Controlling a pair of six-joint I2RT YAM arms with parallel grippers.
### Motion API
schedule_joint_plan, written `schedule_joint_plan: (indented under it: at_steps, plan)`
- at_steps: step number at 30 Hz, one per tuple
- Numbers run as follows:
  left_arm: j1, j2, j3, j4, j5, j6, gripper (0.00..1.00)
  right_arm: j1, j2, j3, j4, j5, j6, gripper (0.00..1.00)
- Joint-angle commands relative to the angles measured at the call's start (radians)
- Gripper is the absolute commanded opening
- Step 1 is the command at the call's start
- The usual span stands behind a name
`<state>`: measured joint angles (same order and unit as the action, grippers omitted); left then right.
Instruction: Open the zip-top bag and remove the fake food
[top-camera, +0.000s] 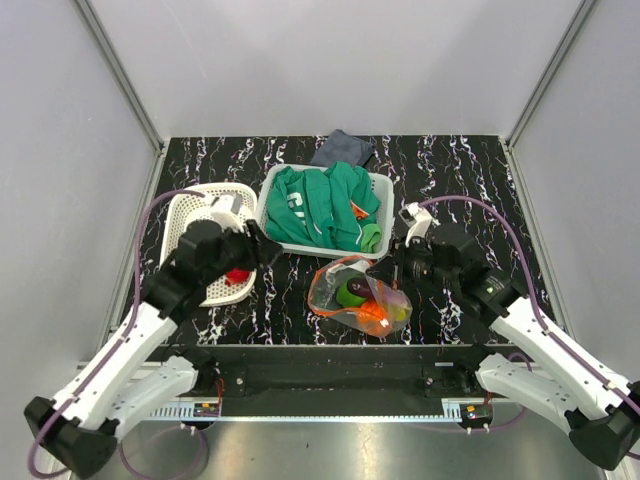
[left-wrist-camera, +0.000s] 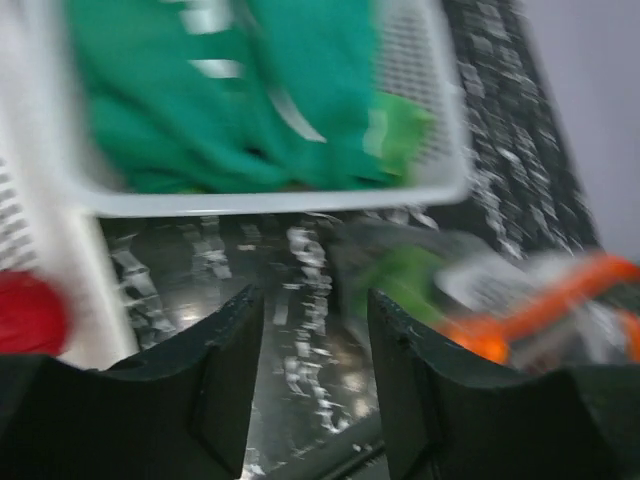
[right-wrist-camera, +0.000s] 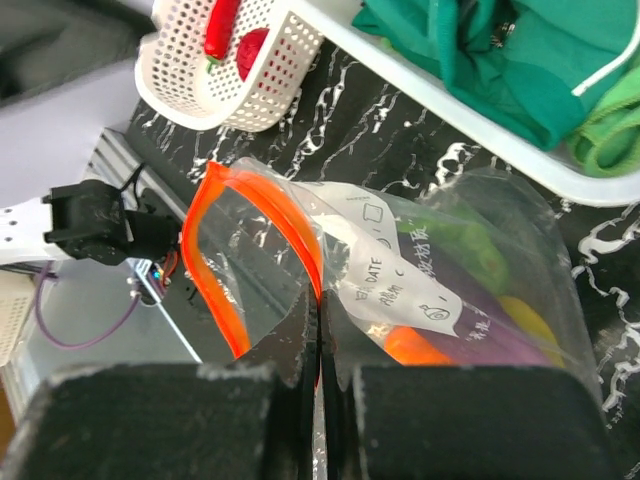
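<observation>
- The zip-top bag (top-camera: 360, 297) is located on the black marbled table (top-camera: 470, 180), near the front edge. It lies just in front of the rectangular white basket (left-wrist-camera: 270, 203) and between the two grippers.
- The right gripper (right-wrist-camera: 320, 400) is shown with its fingers pressed together on the bag at its mouth. A fold of the clear film is pinched between them.
- The orange-red zip strip (right-wrist-camera: 265, 203) is spread into an open loop to the left of the pinch point in the right wrist view.
- A white label (right-wrist-camera: 400, 265) is fixed to the bag wall. The word "DATE" is legible on it. The other printed characters and small symbols cannot be read.
- Fake food (right-wrist-camera: 465, 245) is contained in the bag. Green, purple, yellow and orange pieces are visible through the film.
- The left gripper (left-wrist-camera: 315, 385) is shown with its fingers spread apart and nothing between them. It is positioned just beside the oval perforated basket (right-wrist-camera: 250, 105) and the front left corner of the rectangular basket. The left wrist view is blurred.
- A red chili (right-wrist-camera: 222, 25) and a red round fruit (right-wrist-camera: 258, 45) are contained in the oval basket.
- A green garment (top-camera: 325, 205) is contained in the rectangular basket. Its white marking is too small to be read.
- A dark grey cloth (top-camera: 342, 148) is located behind the rectangular basket.
</observation>
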<state>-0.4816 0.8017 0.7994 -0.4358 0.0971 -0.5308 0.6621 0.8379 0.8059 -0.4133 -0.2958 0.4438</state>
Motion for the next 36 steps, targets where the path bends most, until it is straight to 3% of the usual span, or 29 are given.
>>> schedule_joint_plan:
  at_steps: [1,5,8,12,20,26,32,36]
  plan:
    - [-0.228,-0.068,-0.037,0.21,0.02,-0.02,0.41,0.004,0.018,0.026,0.093,-0.052,0.03,0.0]
    - [-0.476,-0.042,-0.054,0.318,-0.074,0.028,0.36,0.005,0.02,0.013,0.108,-0.052,0.044,0.0]
    - [-0.59,0.059,-0.002,0.298,-0.166,0.066,0.3,0.005,0.012,0.012,0.111,-0.043,0.052,0.0]
    - [-0.669,0.218,0.06,0.289,-0.241,0.045,0.3,0.004,-0.006,0.009,0.108,-0.037,0.065,0.0]
    - [-0.683,0.399,0.17,0.138,-0.468,-0.233,0.37,0.005,-0.039,-0.027,0.111,-0.009,0.093,0.0]
    - [-0.68,0.493,0.21,0.124,-0.478,-0.371,0.5,0.005,-0.048,-0.042,0.116,-0.009,0.096,0.0]
    - [-0.67,0.562,0.225,0.115,-0.458,-0.472,0.54,0.005,-0.068,-0.056,0.119,-0.005,0.099,0.0]
    - [-0.67,0.586,0.224,0.12,-0.468,-0.505,0.63,0.004,-0.079,-0.062,0.119,-0.009,0.101,0.0]
